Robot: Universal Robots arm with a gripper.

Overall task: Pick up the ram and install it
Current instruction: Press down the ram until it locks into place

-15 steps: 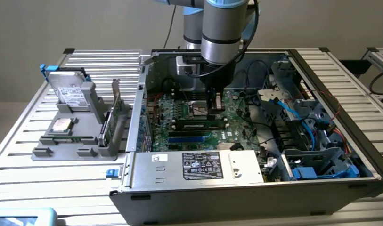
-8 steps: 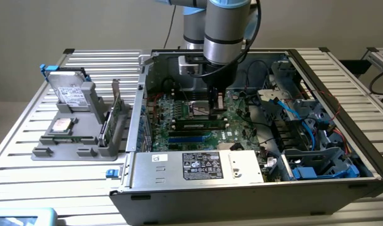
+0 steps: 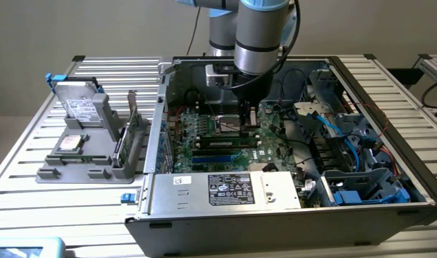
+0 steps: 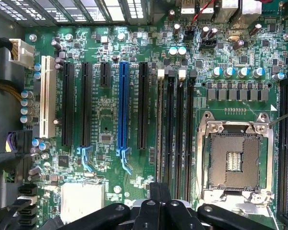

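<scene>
Shut fingers (image 4: 159, 211) hover above the motherboard (image 4: 110, 124).

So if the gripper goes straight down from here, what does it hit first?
Probably the black memory slots beside the CPU socket; the gripper hangs above their end, though depth is unclear.

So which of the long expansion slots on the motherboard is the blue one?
In the wrist view, it is the blue slot with black slots either side. The white slot stands at the row's outer end.

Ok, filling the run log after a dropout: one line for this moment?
gripper shut | over motherboard | ram in memory slot, not held
</scene>
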